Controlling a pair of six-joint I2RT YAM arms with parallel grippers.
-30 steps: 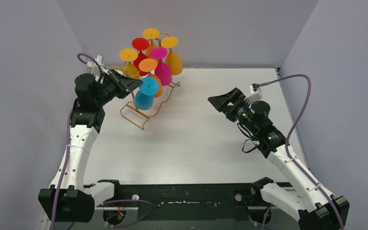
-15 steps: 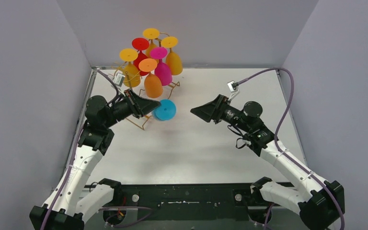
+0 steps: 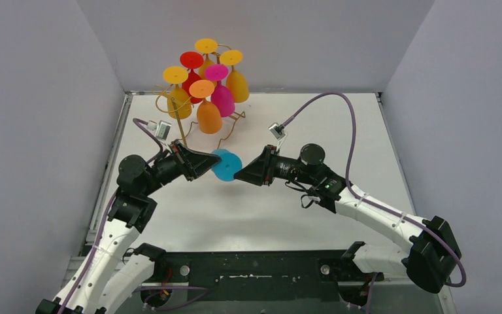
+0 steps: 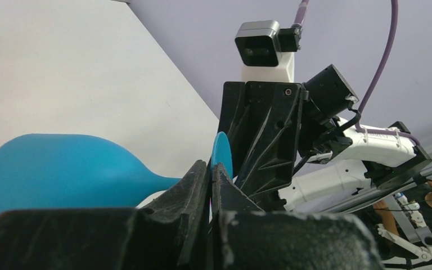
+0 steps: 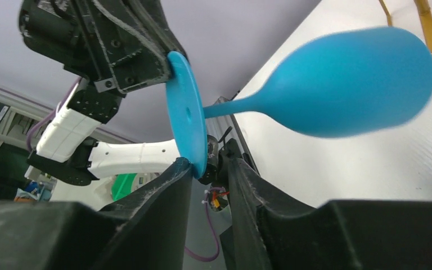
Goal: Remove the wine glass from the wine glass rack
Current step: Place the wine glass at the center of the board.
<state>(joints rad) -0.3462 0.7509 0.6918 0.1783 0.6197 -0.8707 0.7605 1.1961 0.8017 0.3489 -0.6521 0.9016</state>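
Done: blue wine glass point(image 3: 225, 164) is hanging clear, five o'clock of the wine glass rack point(image 3: 182, 129).
Left gripper point(image 3: 214, 161): clamping the rim of its foot.
Right gripper point(image 3: 238, 175): jaws apart, straddling its foot.
Remaining: probably handover and set-down.

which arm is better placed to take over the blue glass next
Right, probably: the right gripper has its jaws either side of the foot of the blue wine glass, not yet shut. The left gripper is shut on the rim of its foot.
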